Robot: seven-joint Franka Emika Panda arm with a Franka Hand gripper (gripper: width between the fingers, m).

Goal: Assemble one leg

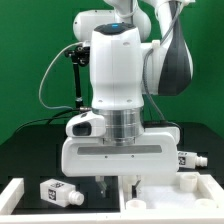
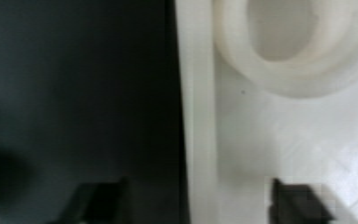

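Observation:
My gripper point(image 1: 113, 184) is low over the table, at the edge of the large white tabletop piece point(image 1: 165, 197). In the wrist view its two dark fingers point(image 2: 101, 200) stand wide apart, one over the dark table and one over the white piece point(image 2: 282, 130), with the piece's raised rim between them. The gripper point(image 2: 201, 202) is open and holds nothing. A round socket point(image 2: 304, 50) shows in the white piece beyond the fingers. One leg point(image 1: 58, 191) lies on the table on the exterior view's left. One more leg lies on the right.
A white bar point(image 1: 12, 193) lies along the front left of the black table. The arm's body hides the middle of the table. A green backdrop stands behind, and a black stand point(image 1: 76, 75) rises at the back left.

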